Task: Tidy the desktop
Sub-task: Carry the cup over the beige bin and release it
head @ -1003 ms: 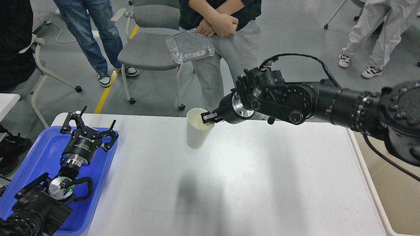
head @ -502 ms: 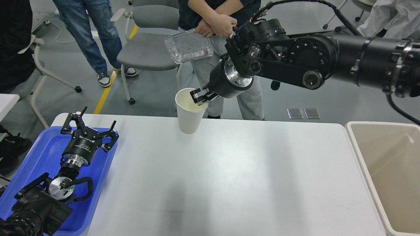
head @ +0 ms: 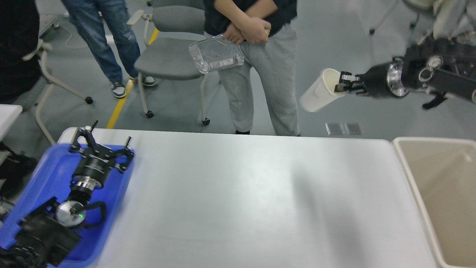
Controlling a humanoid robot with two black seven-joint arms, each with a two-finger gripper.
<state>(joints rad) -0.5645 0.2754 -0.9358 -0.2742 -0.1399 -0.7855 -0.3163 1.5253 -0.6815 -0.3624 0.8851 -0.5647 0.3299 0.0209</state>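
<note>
The white desktop point(head: 238, 201) fills the lower middle of the head view and bears nothing on its bare surface. My right gripper point(head: 343, 83) is shut on the rim of a white paper cup point(head: 317, 96). It holds the cup tilted, high in the air beyond the table's far edge at the upper right. My left gripper point(head: 101, 138) is open and empty, its fingers spread above the blue tray point(head: 41, 178) at the left edge.
A beige bin point(head: 442, 193) stands against the table's right end. A person holding a clear foil tray point(head: 215, 56) stands just behind the far edge. Grey chairs point(head: 167, 59) and other people are further back.
My right arm has lifted the cup off the desktop and swung it up and to the right. The left arm has stayed over the blue tray.
</note>
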